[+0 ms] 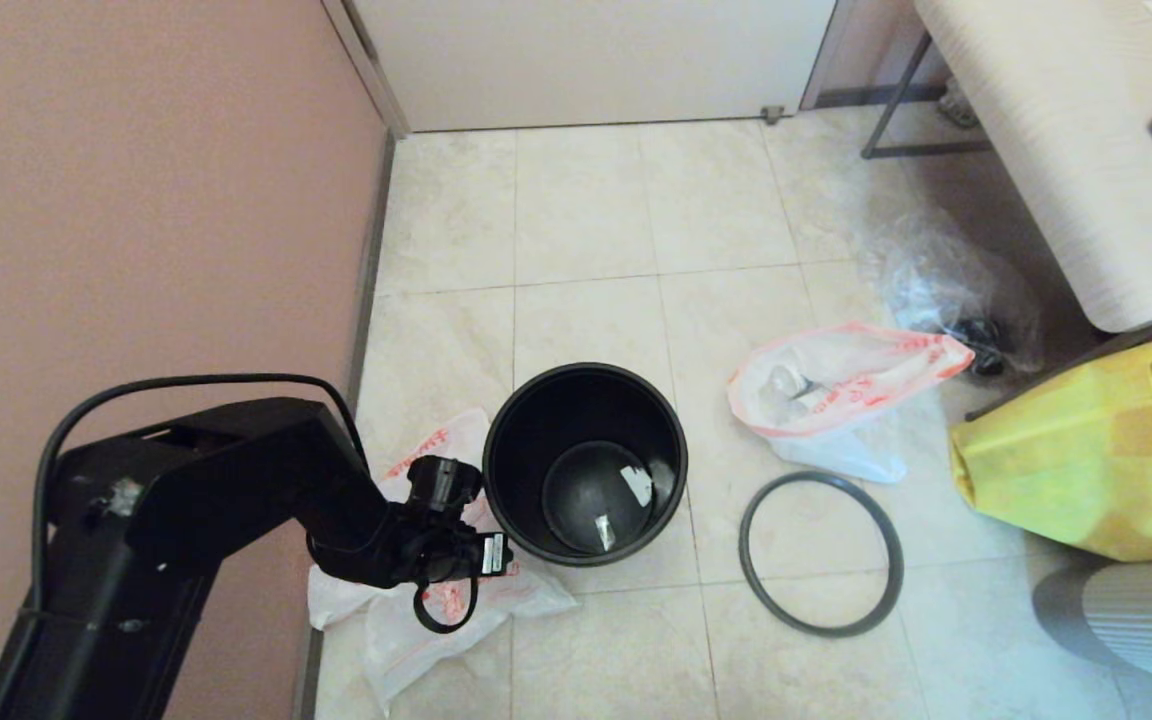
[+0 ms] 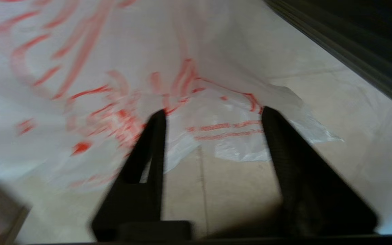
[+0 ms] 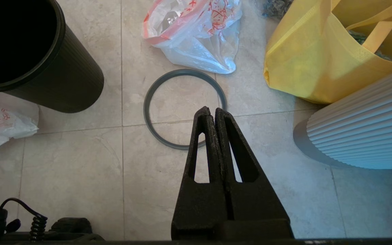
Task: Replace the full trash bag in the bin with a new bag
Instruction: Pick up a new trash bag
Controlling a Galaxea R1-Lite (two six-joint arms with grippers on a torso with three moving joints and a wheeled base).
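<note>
New bag [image 2: 121,102] lies flat on the floor beside the bin [image 1: 584,462], directly under the left tool [image 2: 213,114], fingers spread wide, gripping nothing; right tool [image 3: 214,114] closed, empty.

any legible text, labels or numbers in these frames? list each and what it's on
None can be read.
new bag: red-orange printed characters and drawings, blurred.
full trash bag: red print and a cartoon figure, too small to read.
bin: white stickers on the inside bottom, no readable text.
left gripper: white label near the wrist in the head view, too small.
</note>
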